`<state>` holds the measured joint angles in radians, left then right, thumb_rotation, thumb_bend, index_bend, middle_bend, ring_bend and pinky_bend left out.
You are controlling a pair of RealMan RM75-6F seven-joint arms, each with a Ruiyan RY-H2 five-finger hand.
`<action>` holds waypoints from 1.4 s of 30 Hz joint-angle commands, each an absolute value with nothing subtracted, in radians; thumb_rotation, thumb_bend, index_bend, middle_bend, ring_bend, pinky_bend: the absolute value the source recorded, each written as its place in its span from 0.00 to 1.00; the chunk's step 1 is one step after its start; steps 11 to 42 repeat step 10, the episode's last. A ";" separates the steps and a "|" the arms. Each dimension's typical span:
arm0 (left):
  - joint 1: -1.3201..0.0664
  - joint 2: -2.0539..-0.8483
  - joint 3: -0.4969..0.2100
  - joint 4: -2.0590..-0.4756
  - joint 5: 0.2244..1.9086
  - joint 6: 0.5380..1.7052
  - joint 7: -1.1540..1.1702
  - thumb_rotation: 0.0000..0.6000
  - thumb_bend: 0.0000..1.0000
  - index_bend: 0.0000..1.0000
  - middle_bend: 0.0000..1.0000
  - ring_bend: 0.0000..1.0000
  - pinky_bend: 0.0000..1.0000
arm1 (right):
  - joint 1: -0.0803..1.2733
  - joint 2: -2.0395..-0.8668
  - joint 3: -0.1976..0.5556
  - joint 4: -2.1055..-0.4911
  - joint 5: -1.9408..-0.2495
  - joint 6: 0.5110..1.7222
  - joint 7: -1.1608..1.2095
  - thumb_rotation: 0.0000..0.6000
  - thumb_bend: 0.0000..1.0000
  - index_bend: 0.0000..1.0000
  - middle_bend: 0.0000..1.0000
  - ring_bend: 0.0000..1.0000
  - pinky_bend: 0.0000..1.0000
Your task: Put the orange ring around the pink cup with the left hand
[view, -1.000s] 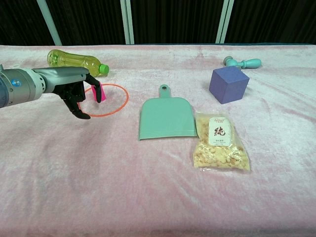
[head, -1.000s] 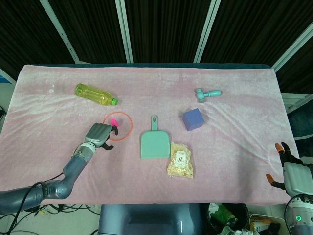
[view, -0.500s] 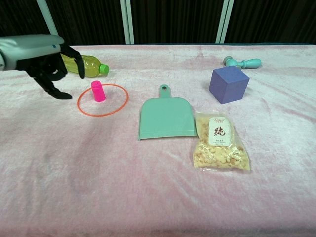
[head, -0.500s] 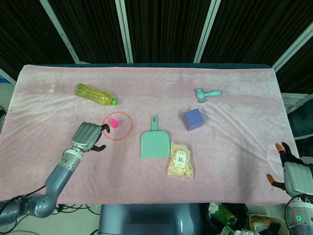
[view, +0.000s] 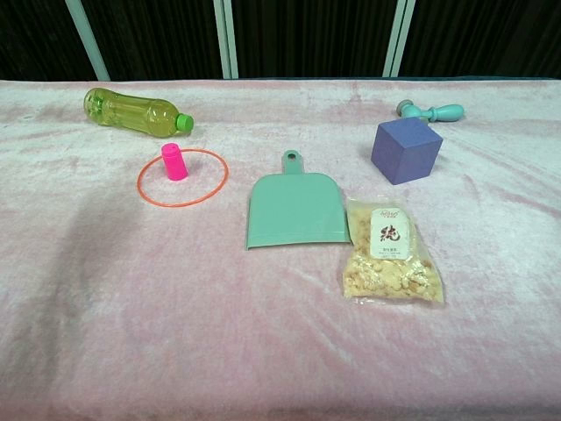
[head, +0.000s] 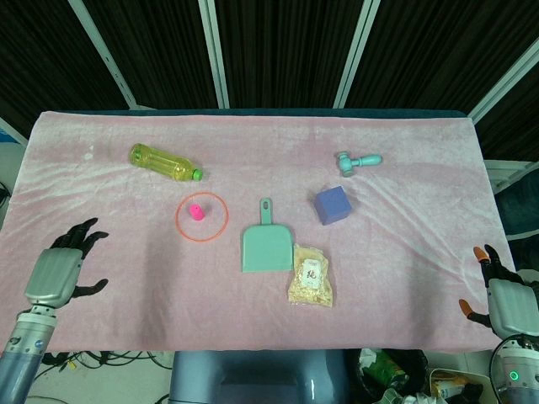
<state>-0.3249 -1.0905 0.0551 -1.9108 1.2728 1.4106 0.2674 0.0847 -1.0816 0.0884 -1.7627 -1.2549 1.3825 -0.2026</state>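
The orange ring (head: 202, 217) (view: 182, 177) lies flat on the pink cloth, encircling the small pink cup (head: 195, 210) (view: 173, 162), which stands upright inside it toward the ring's far-left part. My left hand (head: 57, 271) hovers far to the left of the ring near the table's front-left edge, fingers spread and holding nothing; the chest view does not show it. At the front-right corner, my right hand (head: 504, 300) is off the table, fingers apart and empty.
A yellow bottle (head: 165, 163) (view: 136, 110) lies behind the ring. A teal dustpan (head: 267, 243) (view: 294, 206) sits right of the ring, with a snack bag (head: 310, 277) (view: 390, 252), a purple cube (head: 332, 204) (view: 406, 151) and a teal toy hammer (head: 357, 161) (view: 429, 111) farther right.
My left hand has drawn back from beside the cup and ring toward the front-left edge, leaving the chest view. Ring and cup stay put. The right hand is unchanged.
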 commanded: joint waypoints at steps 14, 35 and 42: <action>-0.214 -1.091 0.101 -1.771 1.335 1.446 0.046 1.00 0.15 0.20 0.06 0.06 0.09 | 0.084 -1.080 0.090 -1.762 -1.256 1.385 -0.200 1.00 0.18 0.03 0.02 0.21 0.25; -0.214 -1.091 0.101 -1.771 1.335 1.446 0.046 1.00 0.15 0.20 0.06 0.06 0.09 | 0.084 -1.080 0.090 -1.762 -1.256 1.385 -0.200 1.00 0.18 0.03 0.02 0.21 0.25; -0.214 -1.091 0.101 -1.771 1.335 1.446 0.046 1.00 0.15 0.20 0.06 0.06 0.09 | 0.084 -1.080 0.090 -1.762 -1.256 1.385 -0.200 1.00 0.18 0.03 0.02 0.21 0.25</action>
